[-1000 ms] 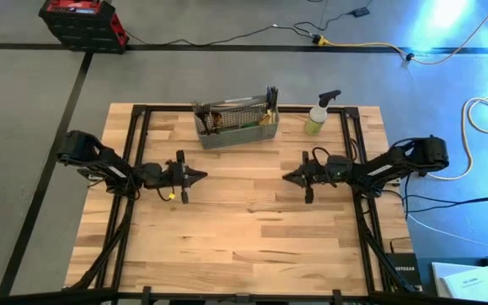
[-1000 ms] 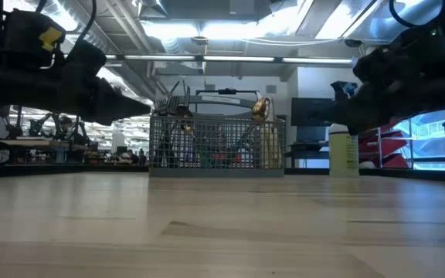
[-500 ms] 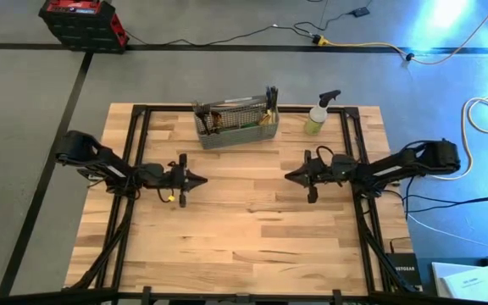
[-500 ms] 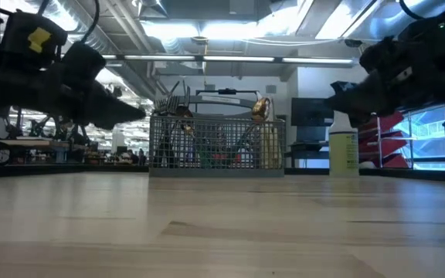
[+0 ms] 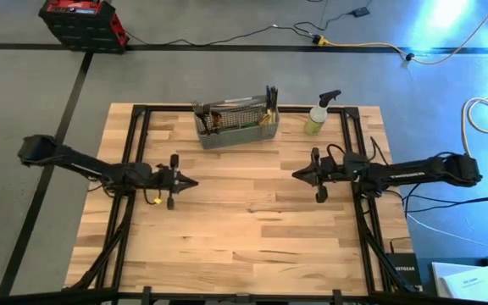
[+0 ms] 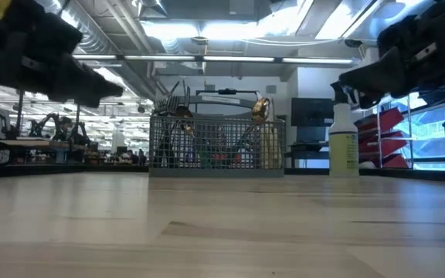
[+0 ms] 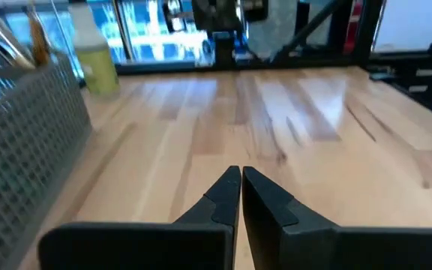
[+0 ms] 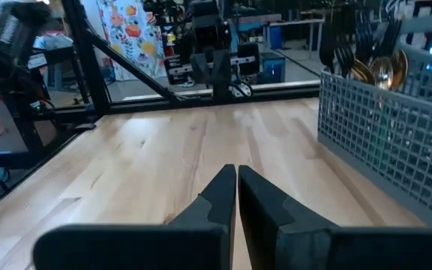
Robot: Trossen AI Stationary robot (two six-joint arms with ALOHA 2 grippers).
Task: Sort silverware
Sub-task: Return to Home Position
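All the silverware [image 5: 217, 119] in view stands in the grey wire basket [image 5: 237, 135] at the far middle of the wooden table [image 5: 252, 237], with handles and gold heads poking above the rim. From table height, a gold spoon head [image 6: 260, 108] shows above the mesh near the basket's right end. A yellow-green spray bottle [image 5: 315, 120] stands near the basket on its right, not touching it. The left gripper [image 5: 195, 181] hangs above the left half of the table and points toward the middle, at the end of an arm stretched long and low from the left edge. Its own camera shows the two dark fingers [image 7: 227, 191] clenched together with only a hairline between them and nothing held. The right gripper [image 5: 295, 174] mirrors it above the right half, pointing back at the left one and well apart from it. Its fingers [image 8: 220, 191] are likewise pressed together and empty. Both grippers hang clear of the wood, on the near side of the basket and apart from it
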